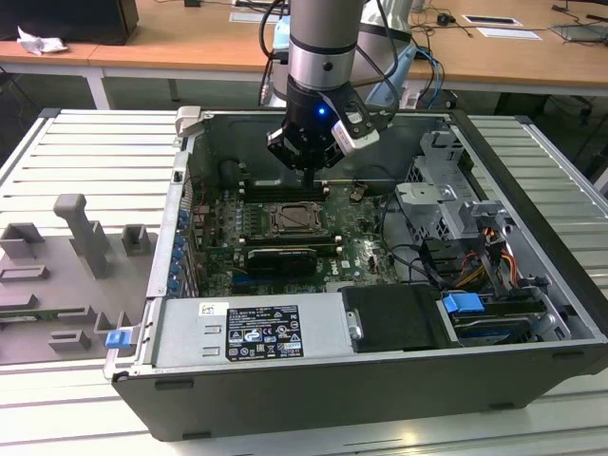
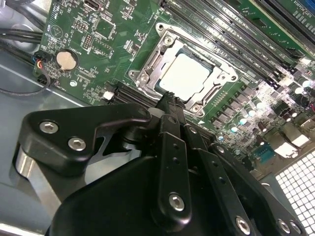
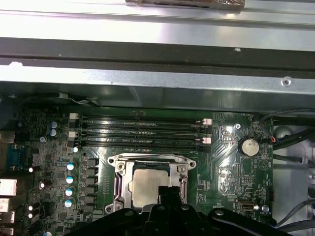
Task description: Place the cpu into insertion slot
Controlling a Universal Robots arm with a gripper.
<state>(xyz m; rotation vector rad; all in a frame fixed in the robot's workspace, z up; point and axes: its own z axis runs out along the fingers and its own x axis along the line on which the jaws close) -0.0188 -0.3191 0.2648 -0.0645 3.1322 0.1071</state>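
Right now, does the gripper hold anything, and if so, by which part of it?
Nothing is held. The gripper has its fingers together above the board, and the cpu lies flat in the insertion slot, with a gap between it and the fingertips.

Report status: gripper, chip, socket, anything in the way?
Gripper above the socket, fingers together, holding nothing. Chip seated in socket frame. Nothing between them.

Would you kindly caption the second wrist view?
Tool poised just above the cpu seated in the insertion slot.
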